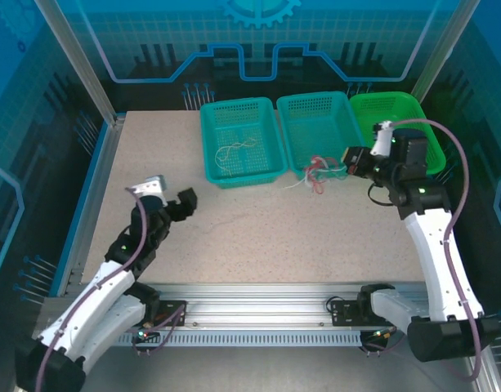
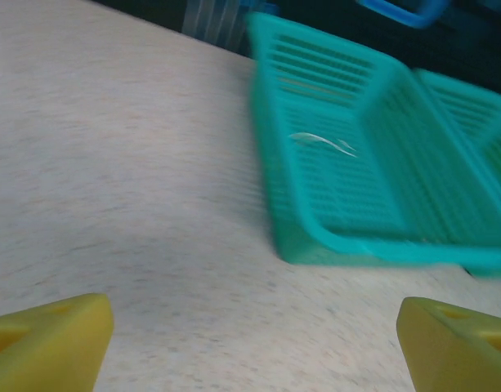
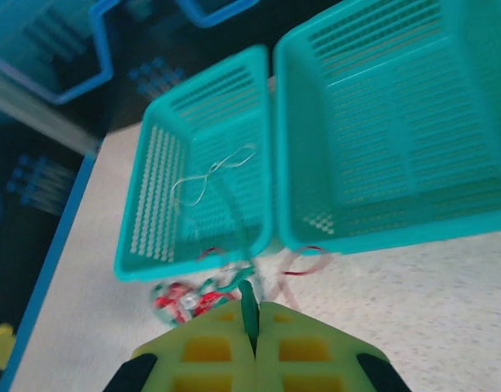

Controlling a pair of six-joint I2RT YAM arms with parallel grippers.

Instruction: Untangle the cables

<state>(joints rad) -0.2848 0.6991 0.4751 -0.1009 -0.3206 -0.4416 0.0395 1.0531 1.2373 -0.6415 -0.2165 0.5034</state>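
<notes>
Cables (image 1: 317, 173) are bunched right of centre, just left of the right tool (image 1: 347, 161), which is clamped on a green strand (image 3: 248, 304); left tool (image 1: 170, 198) is spread wide, lower left, well apart.

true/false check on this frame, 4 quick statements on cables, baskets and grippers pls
1. A white cable lies in the left teal basket. True.
2. The left gripper is shut on a red cable. False: it is open and holds nothing, over the bare table.
3. The right gripper pinches a green strand. True.
4. The tangle lies inside the green basket. False: it hangs from the right gripper, near the front edge of the middle teal basket.
</notes>
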